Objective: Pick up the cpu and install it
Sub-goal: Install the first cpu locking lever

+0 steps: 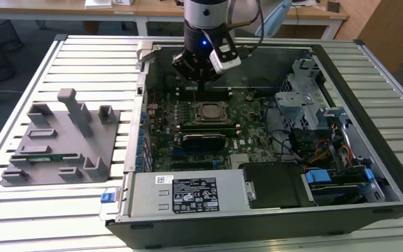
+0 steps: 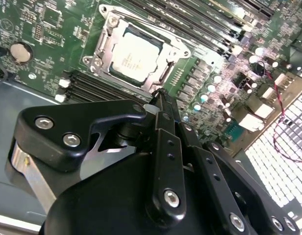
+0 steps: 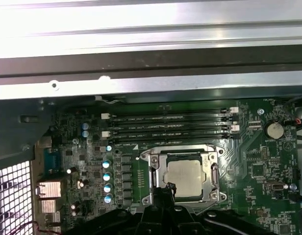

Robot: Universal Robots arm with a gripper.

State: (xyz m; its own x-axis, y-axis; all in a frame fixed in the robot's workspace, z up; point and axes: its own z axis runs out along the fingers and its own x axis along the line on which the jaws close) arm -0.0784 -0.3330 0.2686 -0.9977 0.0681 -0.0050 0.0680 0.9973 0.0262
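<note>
Jaws pressed together, empty, their ends covering part of socket frame point(image 3: 153, 169), cpu point(image 3: 184, 175) seated inside

An open case point(image 1: 257, 231) lies on a slatted table point(image 1: 82, 68), centre-right in the exterior view, with its green motherboard point(image 1: 251, 113) exposed. A labelled power supply point(image 1: 187, 194) sits at lower centre and a drive cage point(image 1: 296, 102) at right. At left, a grey fixture point(image 1: 19, 152) holds a memory stick point(image 1: 44, 156). Both wrist views show a coin battery point(image 2: 21, 53) point(image 3: 274, 129).
</note>
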